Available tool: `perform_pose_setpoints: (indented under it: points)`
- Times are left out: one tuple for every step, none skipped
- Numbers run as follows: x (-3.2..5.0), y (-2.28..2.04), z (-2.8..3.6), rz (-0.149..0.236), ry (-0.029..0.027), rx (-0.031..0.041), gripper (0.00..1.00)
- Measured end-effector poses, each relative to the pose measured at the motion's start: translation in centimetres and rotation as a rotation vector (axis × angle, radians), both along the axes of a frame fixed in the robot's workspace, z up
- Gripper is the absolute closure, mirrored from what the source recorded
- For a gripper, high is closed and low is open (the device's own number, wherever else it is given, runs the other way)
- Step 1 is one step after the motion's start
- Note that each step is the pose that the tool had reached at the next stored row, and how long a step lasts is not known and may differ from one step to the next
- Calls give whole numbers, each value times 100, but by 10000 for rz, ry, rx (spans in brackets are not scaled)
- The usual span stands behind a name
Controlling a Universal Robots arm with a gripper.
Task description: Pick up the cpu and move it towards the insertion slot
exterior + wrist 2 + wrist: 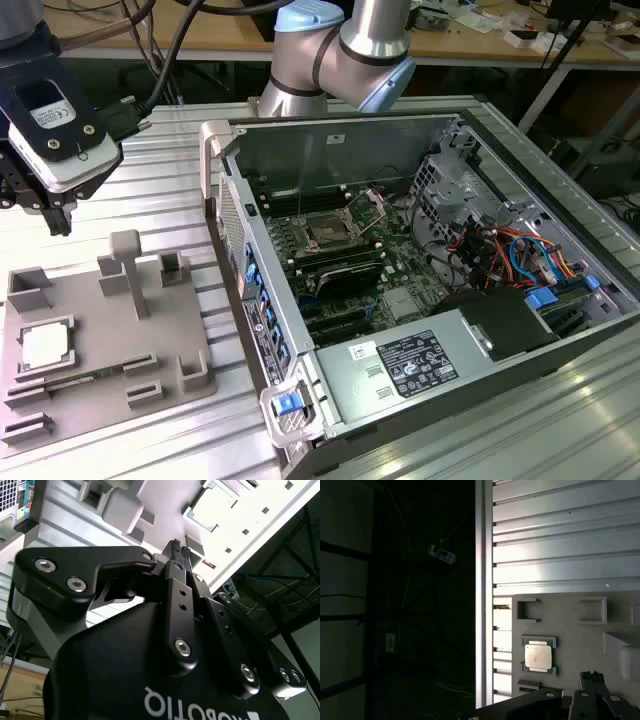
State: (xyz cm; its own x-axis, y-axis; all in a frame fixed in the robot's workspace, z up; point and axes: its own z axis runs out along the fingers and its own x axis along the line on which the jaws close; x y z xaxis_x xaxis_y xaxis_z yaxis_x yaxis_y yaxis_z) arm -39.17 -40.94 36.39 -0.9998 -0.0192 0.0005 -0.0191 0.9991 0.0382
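The cpu is a small pale silvery square lying flat in a recess of the grey tray at the exterior view's left. It also appears in both wrist views, as the cpu and the cpu. My gripper hangs in the air above the tray's far edge, well above the chip and apart from it. Its fingertips are pressed together with nothing between them. The insertion slot sits on the motherboard inside the open computer case, with its metal load plate tipped up.
The open computer case lies at the exterior view's right, its wall beside the tray. Upright grey posts rise from the tray. Coloured cables and a power supply fill the case's near side. The ribbed metal tabletop ends close to the tray.
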Motion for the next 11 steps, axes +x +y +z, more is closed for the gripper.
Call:
perform_pose_setpoints:
  points:
    - [0, 0, 0, 0, 0, 0, 89]
    - [0, 0, 0, -1, 0, 0, 89]
    - [0, 0, 0, 0, 0, 0, 89]
    - [0, 0, 0, -1, 0, 0, 89]
    - [0, 0, 0, 0, 0, 0, 89]
    - [0, 0, 0, 0, 0, 0, 89]
    - [-1, 0, 0, 0, 0, 0, 89]
    - [-5, 0, -1, -1, 0, 0, 89]
    - [-12, 0, -1, -1, 0, -1, 89]
    - [-17, 0, -1, -2, 1, 0, 89]
    - [-34, 0, -2, 0, 2, 0, 89]
